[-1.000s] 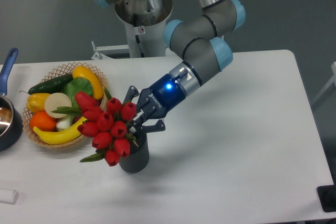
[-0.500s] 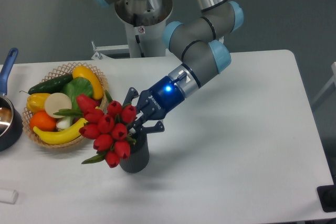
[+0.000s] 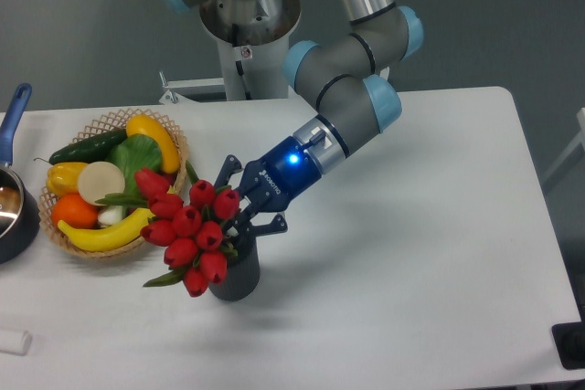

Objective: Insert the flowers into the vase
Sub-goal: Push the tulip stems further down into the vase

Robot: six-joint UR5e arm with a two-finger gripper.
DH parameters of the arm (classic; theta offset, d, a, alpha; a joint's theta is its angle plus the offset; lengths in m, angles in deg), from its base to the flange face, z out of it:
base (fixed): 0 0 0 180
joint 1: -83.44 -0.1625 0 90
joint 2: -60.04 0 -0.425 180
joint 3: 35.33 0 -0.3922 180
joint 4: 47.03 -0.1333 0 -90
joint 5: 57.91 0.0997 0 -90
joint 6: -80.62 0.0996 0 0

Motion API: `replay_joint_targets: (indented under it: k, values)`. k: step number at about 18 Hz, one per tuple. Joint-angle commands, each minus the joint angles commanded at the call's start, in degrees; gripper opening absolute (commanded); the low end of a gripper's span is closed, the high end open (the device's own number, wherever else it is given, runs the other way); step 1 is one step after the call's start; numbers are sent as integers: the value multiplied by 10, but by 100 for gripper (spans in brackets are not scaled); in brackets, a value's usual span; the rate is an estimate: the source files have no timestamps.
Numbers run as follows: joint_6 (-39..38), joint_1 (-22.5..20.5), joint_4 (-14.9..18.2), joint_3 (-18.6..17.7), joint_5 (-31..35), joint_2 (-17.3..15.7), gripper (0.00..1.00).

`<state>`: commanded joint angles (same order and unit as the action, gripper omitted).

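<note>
The flowers point(image 3: 187, 230), a bunch of red tulip buds with green leaves, lean to the left over the mouth of the vase point(image 3: 235, 278), a short dark grey cylinder standing on the white table. Their stems run down into the vase, and the buds hide its left rim. My gripper point(image 3: 241, 211) reaches in from the upper right, just above the vase's mouth. It is shut on the flowers at the stems behind the buds. One black finger shows above the bunch and another below it, to the right.
A wicker basket point(image 3: 108, 121) of fruit and vegetables stands to the left of the vase, close to the buds. A blue-handled pot point(image 3: 13, 198) sits at the left edge. A small white object point(image 3: 14, 342) lies at the front left.
The gripper has tilted and sunk slightly, carrying the flowers a little down and to the right, deeper over the vase. The vase has stayed in place.
</note>
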<state>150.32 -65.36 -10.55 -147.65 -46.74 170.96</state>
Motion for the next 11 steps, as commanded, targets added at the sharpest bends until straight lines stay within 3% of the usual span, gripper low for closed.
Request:
replay_joint_targets:
  k: [3,9,10,11]
  values:
    - [0,-3,0,4,0,0,57]
    - [1,-4,1,2,0,0,64]
    - [1,-4,1,3,0,0,69]
    - [1,-4,0,3,0,0,81]
